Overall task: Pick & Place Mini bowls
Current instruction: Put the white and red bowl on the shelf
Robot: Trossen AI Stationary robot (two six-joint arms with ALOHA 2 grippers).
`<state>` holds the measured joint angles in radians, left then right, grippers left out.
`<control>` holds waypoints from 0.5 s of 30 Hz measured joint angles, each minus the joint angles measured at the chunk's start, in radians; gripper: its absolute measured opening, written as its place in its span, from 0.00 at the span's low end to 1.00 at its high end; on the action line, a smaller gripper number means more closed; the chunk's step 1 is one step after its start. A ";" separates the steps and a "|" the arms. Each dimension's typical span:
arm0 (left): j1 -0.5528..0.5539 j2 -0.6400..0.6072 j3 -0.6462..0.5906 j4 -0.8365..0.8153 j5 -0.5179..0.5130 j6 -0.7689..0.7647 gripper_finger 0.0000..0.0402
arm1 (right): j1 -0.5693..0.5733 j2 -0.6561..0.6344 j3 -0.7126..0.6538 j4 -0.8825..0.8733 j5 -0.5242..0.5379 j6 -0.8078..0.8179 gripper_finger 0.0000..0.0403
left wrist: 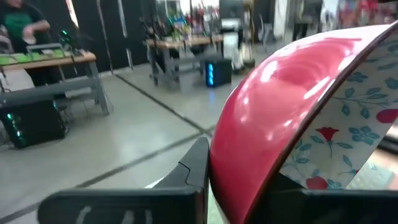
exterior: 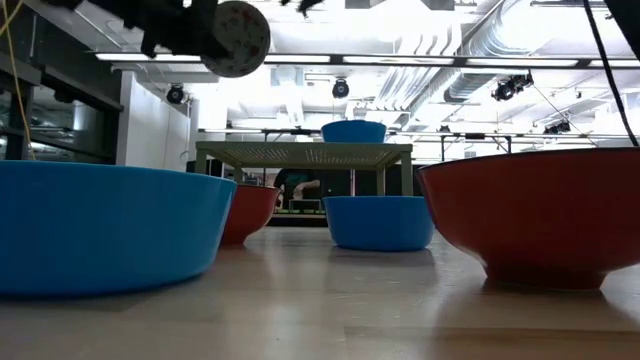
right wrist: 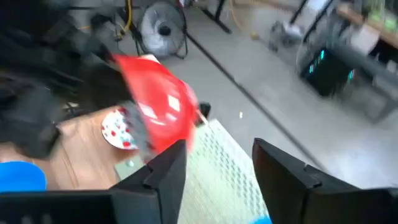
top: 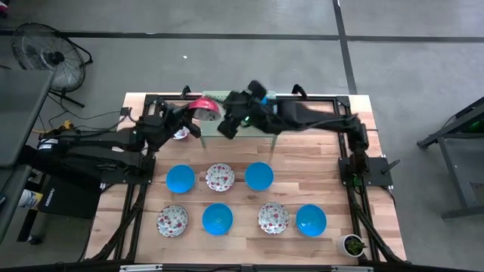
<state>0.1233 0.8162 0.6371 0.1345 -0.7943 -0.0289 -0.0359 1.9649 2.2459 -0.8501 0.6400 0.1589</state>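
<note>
The left gripper (top: 198, 111) is reaching over the rack (top: 227, 121), clamping a red-backed floral bowl (top: 203, 106) on edge. The right gripper (top: 227, 127) is hovering beside it, fingers parted, empty. Eight mini bowls (top: 219, 177) are sitting on the table (top: 242, 242).

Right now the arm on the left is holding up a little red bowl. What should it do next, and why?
Probably lower it onto the green rack. The left gripper grips the floral bowl tilted at the rack's edge, and the right gripper hangs open above the rack.
</note>
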 joint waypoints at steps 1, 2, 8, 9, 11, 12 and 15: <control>0.012 0.000 0.044 -0.074 0.024 -0.004 0.06 | -0.012 -0.014 0.000 -0.031 -0.001 0.027 0.45; 0.029 0.006 0.091 -0.149 0.054 -0.006 0.06 | -0.023 -0.034 0.000 -0.067 -0.012 0.054 0.46; 0.186 0.123 0.359 -0.542 0.362 -0.010 0.06 | -0.103 -0.121 0.000 -0.313 -0.117 0.140 0.48; 0.227 0.145 0.399 -0.593 0.443 -0.010 0.06 | -0.117 -0.133 0.000 -0.353 -0.142 0.149 0.47; 0.315 0.189 0.475 -0.700 0.607 0.007 0.06 | -0.141 -0.148 0.000 -0.436 -0.201 0.155 0.47; 0.361 0.214 0.507 -0.747 0.686 0.024 0.06 | -0.154 -0.159 0.000 -0.478 -0.233 0.156 0.47; 0.490 0.304 0.597 -0.864 0.934 0.070 0.06 | -0.176 -0.175 0.000 -0.588 -0.308 0.155 0.46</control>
<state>0.6131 1.1202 1.2339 -0.7296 0.1399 0.0412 -0.2118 1.7903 2.2458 -1.4382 0.3315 0.3141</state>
